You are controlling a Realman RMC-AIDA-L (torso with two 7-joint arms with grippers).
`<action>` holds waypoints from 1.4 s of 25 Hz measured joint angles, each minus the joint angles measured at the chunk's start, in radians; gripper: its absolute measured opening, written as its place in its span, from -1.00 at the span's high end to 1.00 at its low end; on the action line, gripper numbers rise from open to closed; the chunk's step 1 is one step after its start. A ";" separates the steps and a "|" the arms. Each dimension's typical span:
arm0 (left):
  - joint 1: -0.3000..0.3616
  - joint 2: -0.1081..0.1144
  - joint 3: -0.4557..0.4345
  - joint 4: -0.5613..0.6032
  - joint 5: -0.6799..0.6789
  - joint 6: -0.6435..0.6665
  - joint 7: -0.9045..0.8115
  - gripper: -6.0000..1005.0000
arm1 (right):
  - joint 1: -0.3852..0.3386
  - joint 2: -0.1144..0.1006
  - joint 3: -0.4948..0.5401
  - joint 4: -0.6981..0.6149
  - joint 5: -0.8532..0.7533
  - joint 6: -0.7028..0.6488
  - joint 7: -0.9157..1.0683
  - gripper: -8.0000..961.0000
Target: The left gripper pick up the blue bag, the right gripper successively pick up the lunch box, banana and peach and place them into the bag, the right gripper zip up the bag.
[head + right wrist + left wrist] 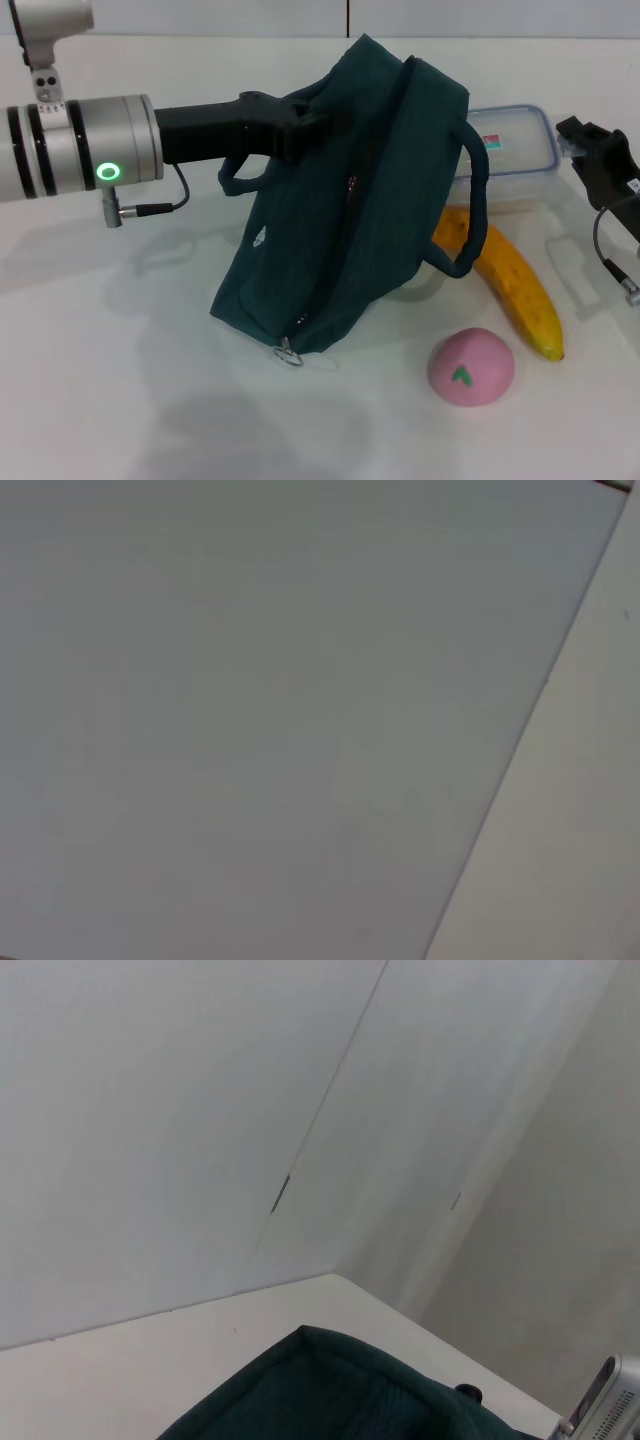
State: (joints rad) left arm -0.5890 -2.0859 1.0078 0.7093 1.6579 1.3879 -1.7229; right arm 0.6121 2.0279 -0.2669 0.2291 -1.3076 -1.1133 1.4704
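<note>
We've got the left tool (318,122) reaching in from nine o'clock, clamped on the bag (350,200) at its top edge, so the bag hangs tilted with its bottom corner and zip pull on the desk (120,400). The zip looks mostly open, we judge. Best now: lift steadily, keep the opening up and square, and get it parted. The box (515,150) sits behind at one o'clock, banana (515,280) at three, peach (471,367) at five. The right tool (600,160) waits at the edge; its fingers we cannot tell.
</note>
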 joint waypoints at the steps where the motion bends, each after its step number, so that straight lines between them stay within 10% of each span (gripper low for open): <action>1: 0.000 0.000 0.000 0.000 0.000 0.001 0.002 0.81 | 0.000 0.000 0.000 0.001 0.000 0.002 0.000 0.67; 35: 0.003 -0.003 -0.002 -0.160 -0.110 -0.004 0.294 0.80 | -0.037 0.000 -0.029 -0.115 -0.037 -0.191 -0.321 0.78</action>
State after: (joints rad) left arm -0.5864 -2.0892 1.0060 0.5491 1.5475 1.3840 -1.4292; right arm 0.5754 2.0279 -0.2961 0.1143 -1.3443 -1.3045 1.1496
